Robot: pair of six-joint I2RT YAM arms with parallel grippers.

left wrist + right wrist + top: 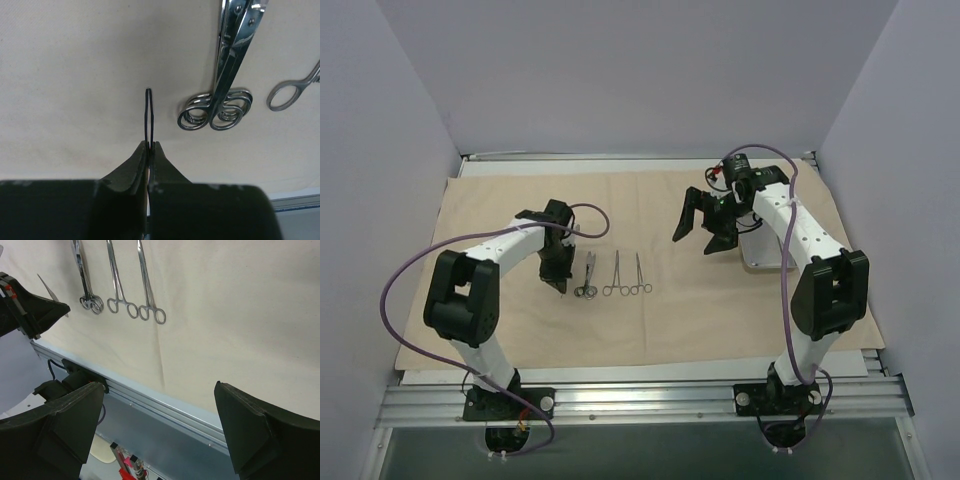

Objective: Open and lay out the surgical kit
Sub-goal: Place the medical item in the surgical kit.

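Currently in left pincer (149,147): clamped tight on the tweezers (149,107), held edge-on, poking out over the cloth wrap (500,200).
Why held so: probably to set them down left of the scissors (231,60), extending the row.
Right pincer (696,240): spread wide, empty, above the wrap beside the steel tray (767,262).
Row: ring handles toward the arms, parallel, spaced apart except the two stacked scissors.
Count: two scissors, two forceps (615,275), one tweezers, one tray.
Kit location: wrap unfolded flat on table (620,372).
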